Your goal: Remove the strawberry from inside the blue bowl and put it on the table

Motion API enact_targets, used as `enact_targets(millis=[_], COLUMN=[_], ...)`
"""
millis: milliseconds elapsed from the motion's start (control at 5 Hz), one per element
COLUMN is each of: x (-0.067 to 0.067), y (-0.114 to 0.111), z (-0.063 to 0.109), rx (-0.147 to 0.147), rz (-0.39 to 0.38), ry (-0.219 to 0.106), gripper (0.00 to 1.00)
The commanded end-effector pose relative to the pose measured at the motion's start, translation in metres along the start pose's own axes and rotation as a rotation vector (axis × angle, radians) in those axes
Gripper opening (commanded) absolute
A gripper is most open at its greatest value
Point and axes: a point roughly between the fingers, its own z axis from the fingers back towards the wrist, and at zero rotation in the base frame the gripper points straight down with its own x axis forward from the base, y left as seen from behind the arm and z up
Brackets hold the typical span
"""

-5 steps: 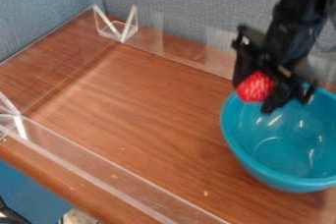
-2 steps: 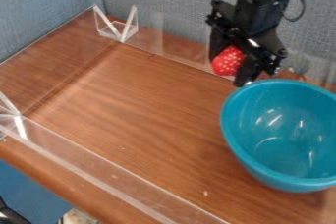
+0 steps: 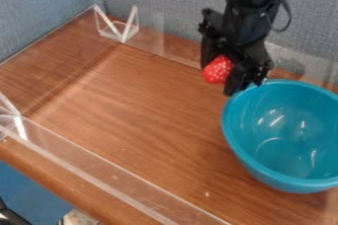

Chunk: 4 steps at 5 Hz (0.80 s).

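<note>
The red strawberry (image 3: 218, 69) hangs in the air above the table (image 3: 119, 101), just left of the blue bowl's (image 3: 284, 135) rim. My black gripper (image 3: 223, 71) points down and is shut on the strawberry, its fingers on either side of it. The glossy teal bowl sits at the right of the table with nothing inside it.
Low clear acrylic walls (image 3: 79, 170) edge the tabletop, with a clear corner bracket (image 3: 119, 24) at the back left. A grey fabric partition stands behind. Bare wood-grain surface stretches to the left of the bowl.
The gripper has carried the strawberry up out of the bowl and leftward; it now hangs over the table beside the bowl's rim instead of above the bowl's inside.
</note>
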Motion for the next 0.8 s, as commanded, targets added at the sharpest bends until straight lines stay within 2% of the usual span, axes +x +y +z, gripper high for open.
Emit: enact_targets(millis=[0, 200, 400, 600], x=[0.005, 0.006, 0.010, 0.010], y=[0.005, 0.009, -0.003, 0.000], z=[0.008, -0.010, -0.013, -0.005], rx=[0.009, 0.001, -0.007, 0.001], rz=[-0.028, -0.057, -0.073, -0.104], ry=[-0.082, -0.078, -0.071, -0.088], gripper=[0.00, 0.00, 0.00, 0.00])
